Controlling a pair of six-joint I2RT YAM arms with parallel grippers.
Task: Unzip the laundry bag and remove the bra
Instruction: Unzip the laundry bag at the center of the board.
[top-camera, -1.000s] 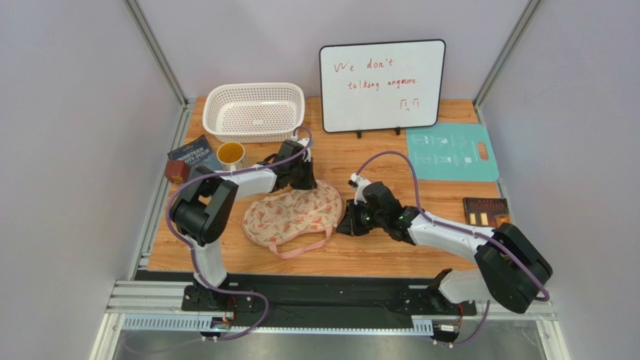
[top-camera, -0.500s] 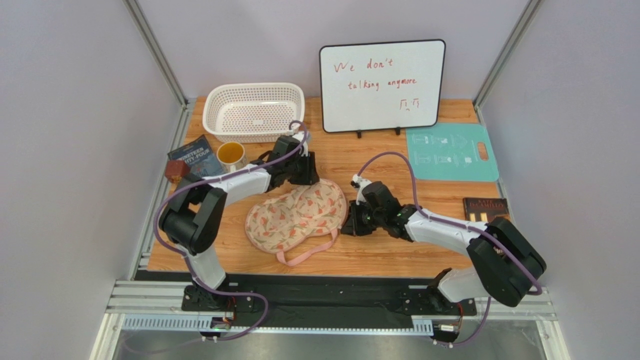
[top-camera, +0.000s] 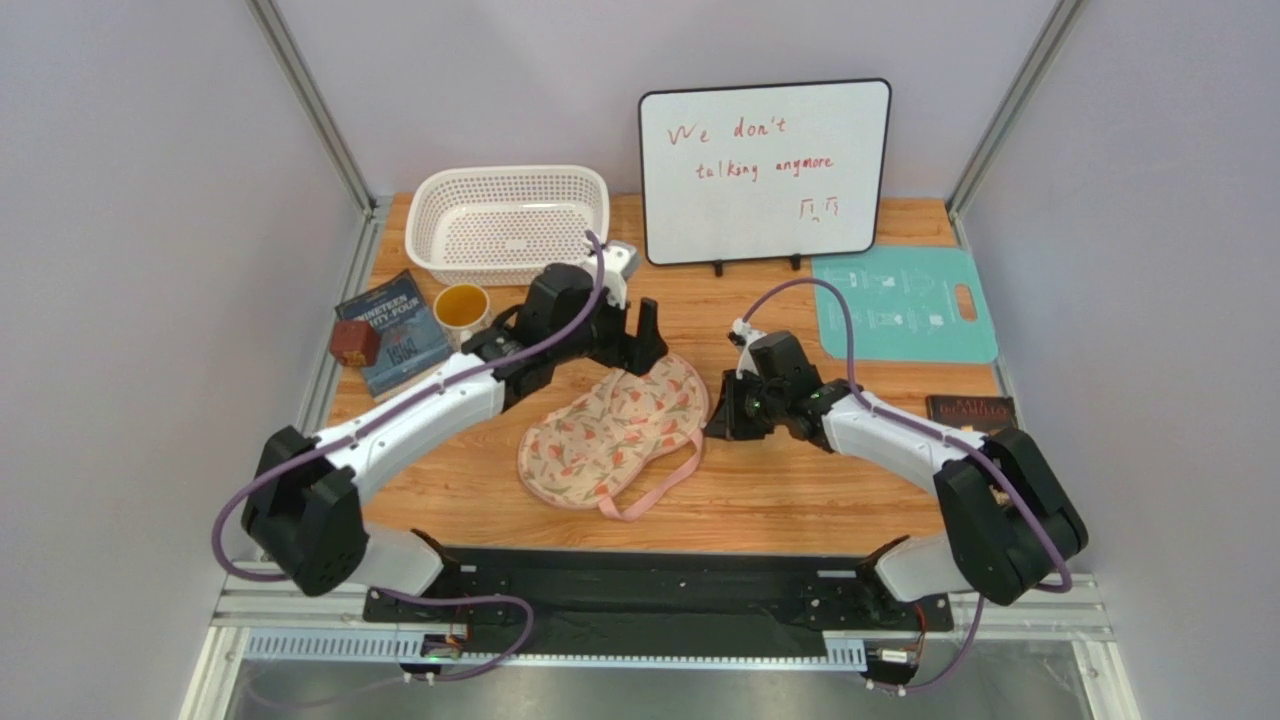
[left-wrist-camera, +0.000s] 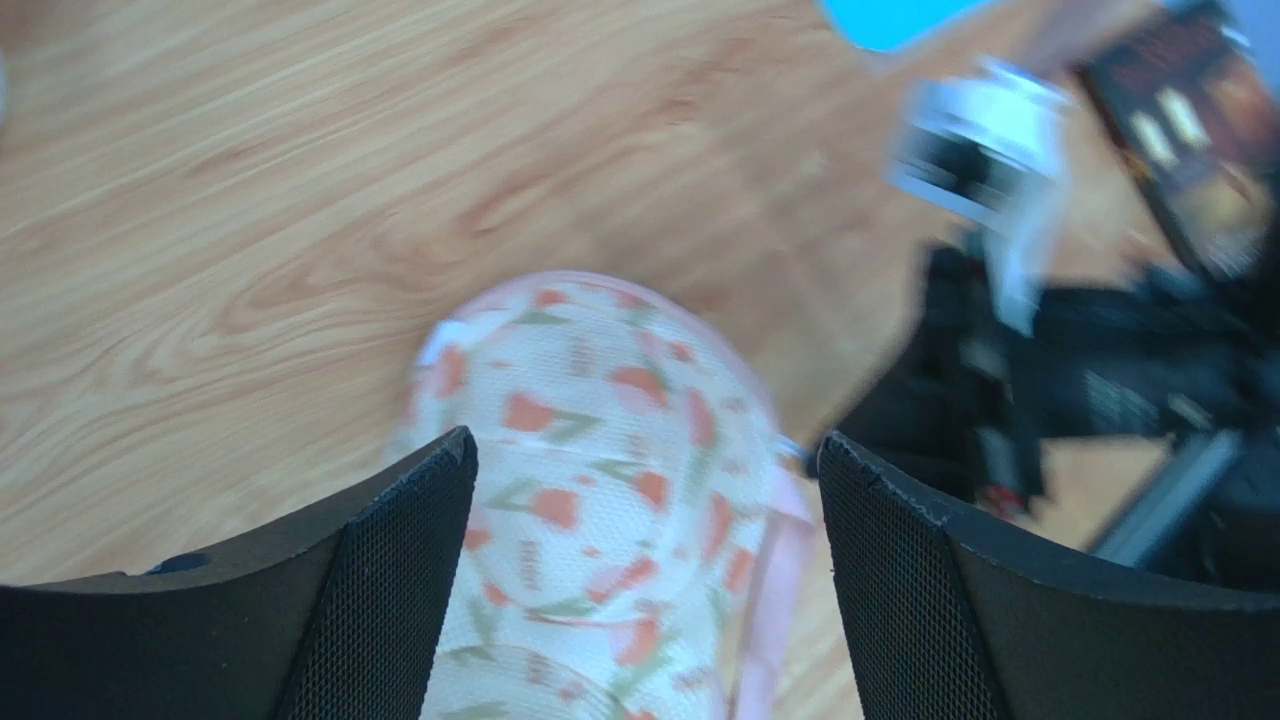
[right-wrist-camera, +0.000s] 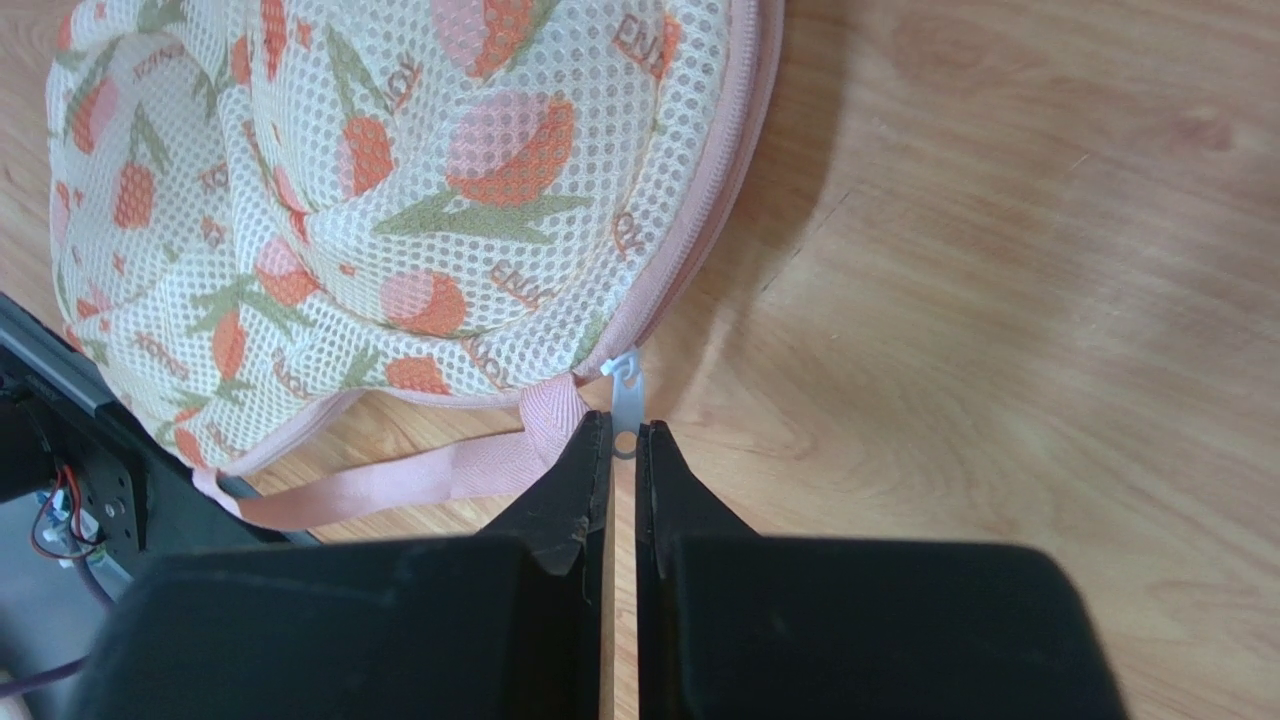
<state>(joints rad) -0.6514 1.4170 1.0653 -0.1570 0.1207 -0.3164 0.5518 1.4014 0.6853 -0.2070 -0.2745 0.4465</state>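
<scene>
Unzip step in hand. The laundry bag (top-camera: 613, 432) lies mid-frame on the surface (top-camera: 781, 495), apparently zipped; bra unseen. The right end effector (right-wrist-camera: 622, 435) is clamped on the zipper pull (right-wrist-camera: 625, 393) — the left end effector (left-wrist-camera: 643, 458) hangs apart above the bag. Next, by my judgement: drag the pull along the trim.

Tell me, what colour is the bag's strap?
Pink. The strap on the bag shows best in the right wrist view.
</scene>
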